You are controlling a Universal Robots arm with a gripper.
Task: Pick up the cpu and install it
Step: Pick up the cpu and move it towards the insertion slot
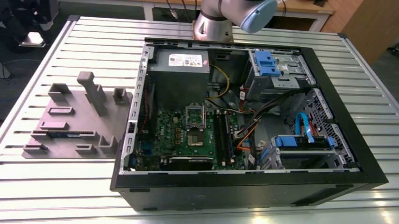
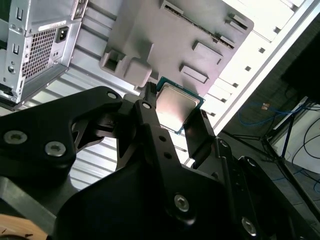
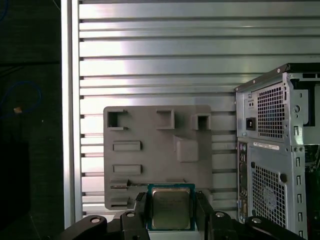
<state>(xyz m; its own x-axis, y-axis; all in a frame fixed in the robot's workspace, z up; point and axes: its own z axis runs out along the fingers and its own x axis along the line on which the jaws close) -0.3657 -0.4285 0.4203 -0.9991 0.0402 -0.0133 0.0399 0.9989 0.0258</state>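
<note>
The arm stands as a silver-grey column near the top of the exterior view, with a pale blue joint cap bending off it at the frame's edge. In both wrist views the black gripper is clamped on the cpu. Its two slim fingers press on opposite edges of the chip, whose silver top faces both cameras. Behind the fingers, the gripper's black linkage bars and bolted body spread wide.

No legible text. White label on power supply; sticker on case rear: print unreadable.
</note>
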